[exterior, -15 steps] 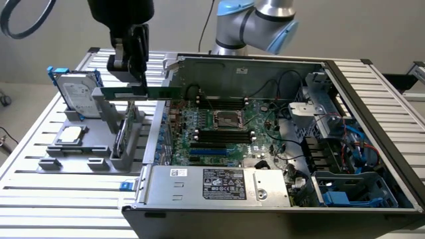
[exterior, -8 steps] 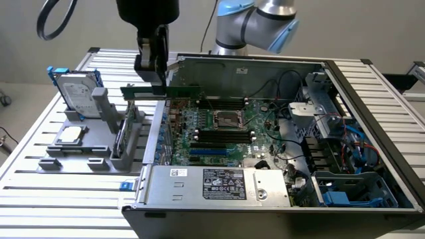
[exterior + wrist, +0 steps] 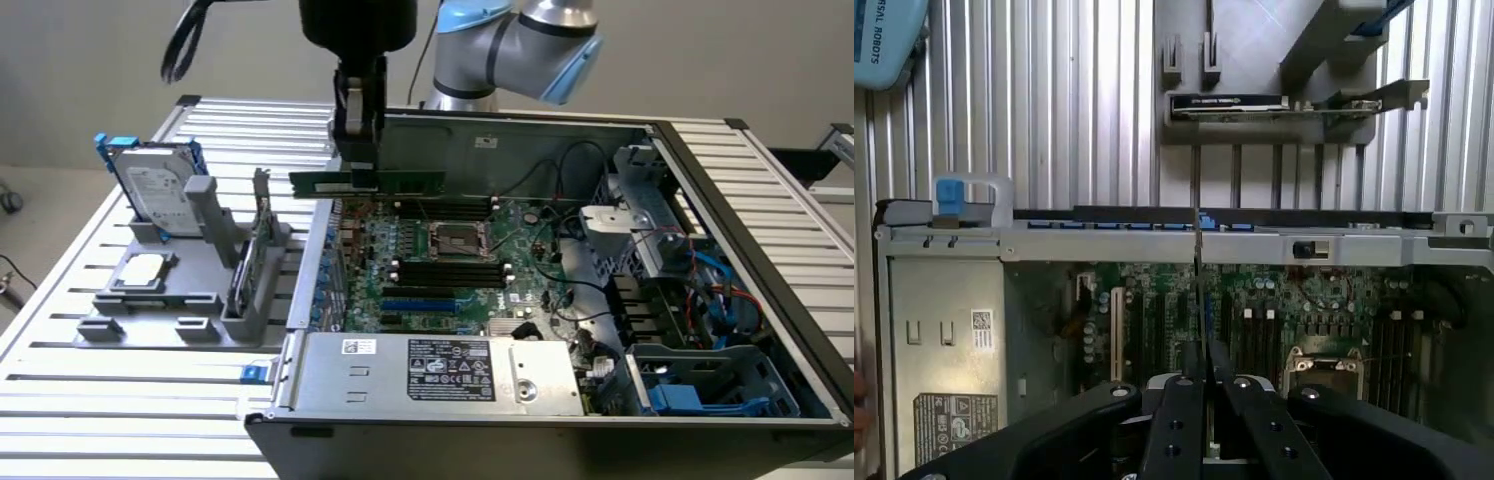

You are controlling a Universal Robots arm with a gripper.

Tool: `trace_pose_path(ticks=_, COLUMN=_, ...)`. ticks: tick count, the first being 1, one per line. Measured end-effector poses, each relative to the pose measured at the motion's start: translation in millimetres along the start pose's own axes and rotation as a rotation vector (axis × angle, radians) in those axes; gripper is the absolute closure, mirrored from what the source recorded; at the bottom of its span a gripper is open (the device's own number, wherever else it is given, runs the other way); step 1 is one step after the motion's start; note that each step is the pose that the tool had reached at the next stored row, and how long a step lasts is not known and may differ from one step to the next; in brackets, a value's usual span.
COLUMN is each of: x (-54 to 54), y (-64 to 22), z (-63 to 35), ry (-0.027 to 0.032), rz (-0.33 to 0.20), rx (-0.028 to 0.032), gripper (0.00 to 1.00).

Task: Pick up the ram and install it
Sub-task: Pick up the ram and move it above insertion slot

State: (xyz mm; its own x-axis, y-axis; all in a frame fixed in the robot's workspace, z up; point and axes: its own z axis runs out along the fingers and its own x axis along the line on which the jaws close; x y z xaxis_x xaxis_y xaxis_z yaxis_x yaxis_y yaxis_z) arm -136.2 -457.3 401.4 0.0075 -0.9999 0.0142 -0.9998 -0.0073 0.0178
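1. The ram is held off the board, in the air over the far corner of the open computer case, at the exterior view's left. It is kept level, long edge downward, and is seated in no slot.
2. The ram is pinched by the gripper, which comes down on it from above. The grip is taken at about the stick's middle, so roughly equal parts are left projecting to each side.
3. In the wrist view the ram is seen edge-on as a thin line. It is pressed between the two black fingers, which are drawn close together on it.
4. The motherboard is seen below the ram. The processor socket is placed near its middle, and rows of black memory slots are laid on either side of the socket.
5. A labelled power supply is mounted at the case's near edge.
6. A grey fixture is set beside the case on the slatted table. A hard drive is stood upright in it, and a square silver chip is laid flat on it, well apart from the gripper.
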Motion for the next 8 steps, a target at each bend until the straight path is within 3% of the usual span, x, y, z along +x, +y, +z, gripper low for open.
trace_pose_path(ticks=8, x=-16.0, y=-30.0, z=13.7, ry=-0.0001, rz=0.0, rx=0.0001, gripper=0.86)
